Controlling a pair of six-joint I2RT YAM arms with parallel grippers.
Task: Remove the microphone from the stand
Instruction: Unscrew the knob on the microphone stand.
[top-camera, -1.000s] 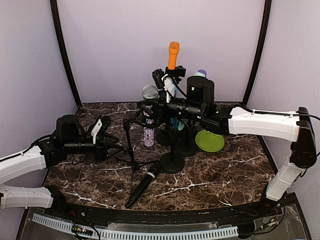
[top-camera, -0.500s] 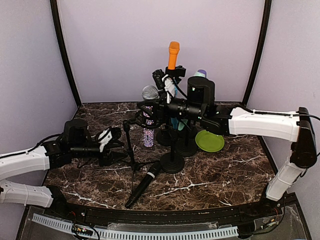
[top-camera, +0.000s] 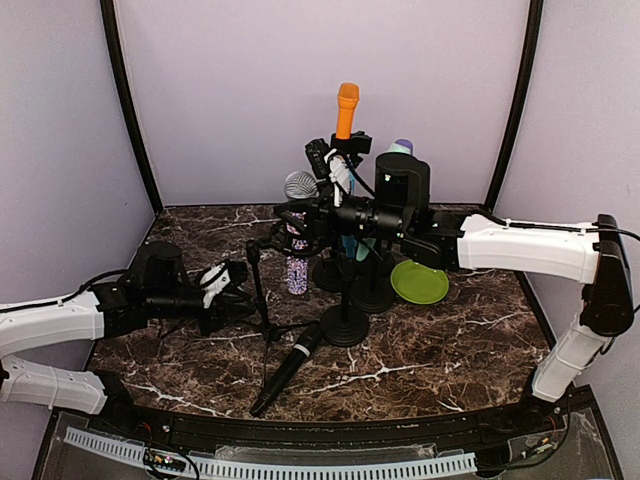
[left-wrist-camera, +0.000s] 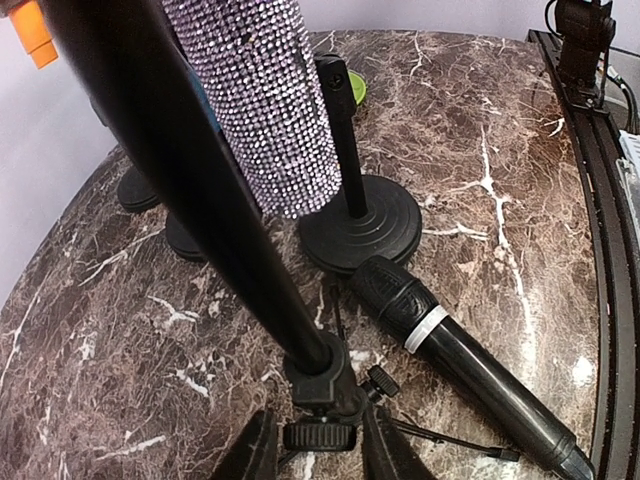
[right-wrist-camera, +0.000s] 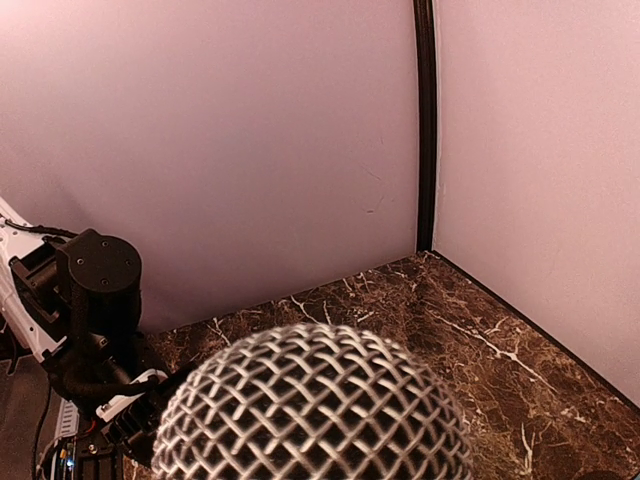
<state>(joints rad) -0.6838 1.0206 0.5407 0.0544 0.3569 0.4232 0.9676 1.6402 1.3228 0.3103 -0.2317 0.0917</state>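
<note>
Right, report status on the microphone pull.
Right gripper shut on glitter microphone, in its stand. Left gripper straddles stand hub, grip unclear. Black microphone lying alongside.

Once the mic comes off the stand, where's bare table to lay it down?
Best: the front-right marble, bordered by the green plate, the round stand bases and the lying black microphone. A smaller strip lies back-left, between wall and tripod stand. The centre, around the glitter microphone, is crowded.

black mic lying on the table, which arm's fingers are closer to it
Left. The left fingers straddle the tripod stand's hub, right beside the head of the black mic; the right arm is raised, holding the glitter microphone above.
</note>
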